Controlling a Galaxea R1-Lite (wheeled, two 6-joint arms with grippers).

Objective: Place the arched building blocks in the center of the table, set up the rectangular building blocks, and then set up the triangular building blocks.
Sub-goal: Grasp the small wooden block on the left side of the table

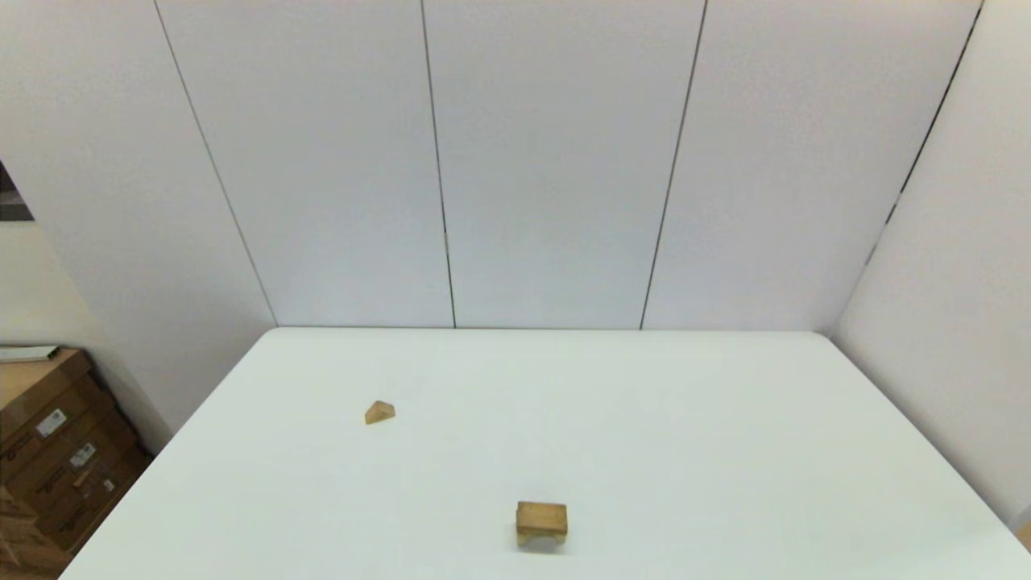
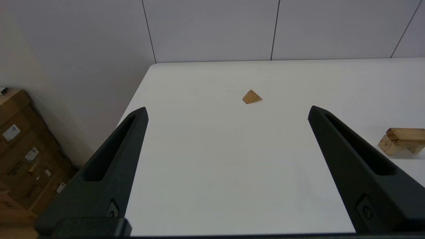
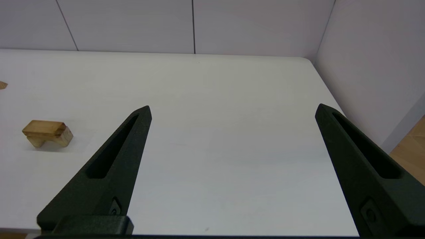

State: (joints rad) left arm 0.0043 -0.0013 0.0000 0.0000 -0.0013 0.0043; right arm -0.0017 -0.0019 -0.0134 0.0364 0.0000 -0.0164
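White table (image 1: 725, 451), triangular wedge (image 1: 379, 412), arched block (image 1: 541, 532) directly on it

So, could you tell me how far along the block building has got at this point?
Two steps look done: the arch block stands on its legs near the middle of the table, with the flat slab lying across its top. Nothing is in hand: the left hand and right hand are both open, held back from the blocks. Still left is the triangle, which sits alone on the robot's left.
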